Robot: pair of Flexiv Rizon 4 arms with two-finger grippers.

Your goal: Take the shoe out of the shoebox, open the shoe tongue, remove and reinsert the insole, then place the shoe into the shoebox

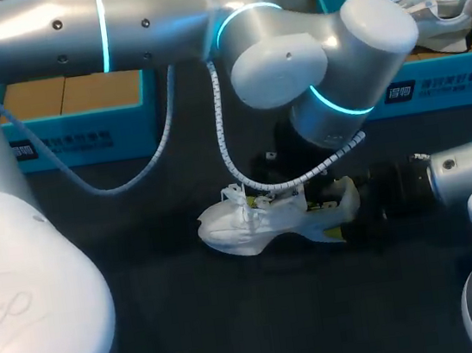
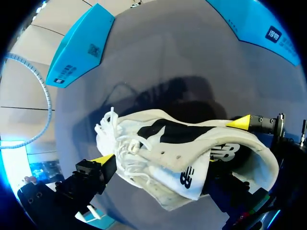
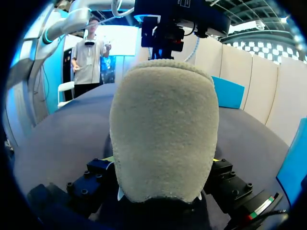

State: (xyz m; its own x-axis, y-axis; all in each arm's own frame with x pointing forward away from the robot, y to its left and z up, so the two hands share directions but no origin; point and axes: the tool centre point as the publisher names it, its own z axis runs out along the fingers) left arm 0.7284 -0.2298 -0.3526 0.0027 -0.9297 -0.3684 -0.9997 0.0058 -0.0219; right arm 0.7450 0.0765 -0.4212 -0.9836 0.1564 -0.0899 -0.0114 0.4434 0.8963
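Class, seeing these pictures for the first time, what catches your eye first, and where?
The white shoe mid-table draws the eye, its heel between the yellow-tipped fingers of the right gripper, the left arm above it. At the table's far right, a blue shoebox holds another shoe.

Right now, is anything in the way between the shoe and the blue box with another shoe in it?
Nothing lies on the table between the shoe and that box. Only my left arm hangs above that stretch.
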